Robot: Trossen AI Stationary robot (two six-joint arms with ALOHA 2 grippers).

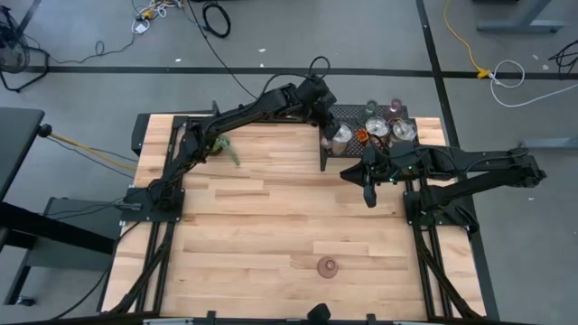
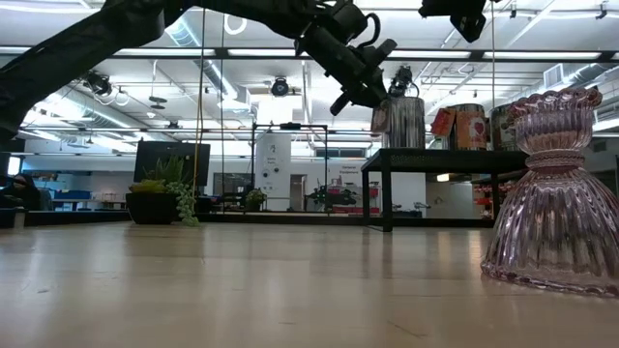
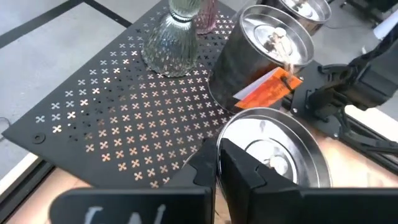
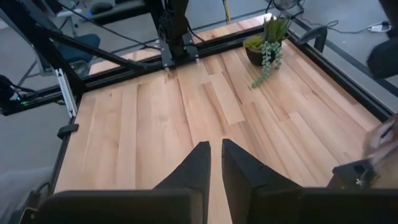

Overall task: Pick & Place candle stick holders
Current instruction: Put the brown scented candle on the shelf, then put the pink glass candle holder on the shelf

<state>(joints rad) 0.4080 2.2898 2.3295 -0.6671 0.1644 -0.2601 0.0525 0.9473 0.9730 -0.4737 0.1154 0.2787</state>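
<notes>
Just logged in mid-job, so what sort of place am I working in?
Probably a robotics lab in an open office: a wooden table on a concrete floor, loose cables, and workstations with a monitor behind.

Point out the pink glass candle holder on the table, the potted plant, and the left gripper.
pink glass candle holder (image 2: 554,208), low view, on its ribbed flared base.
potted plant (image 4: 266,42), right wrist view, on its green leaves.
left gripper (image 3: 217,163), left wrist view, between its shut fingertips, over a silver tin candle.
</notes>
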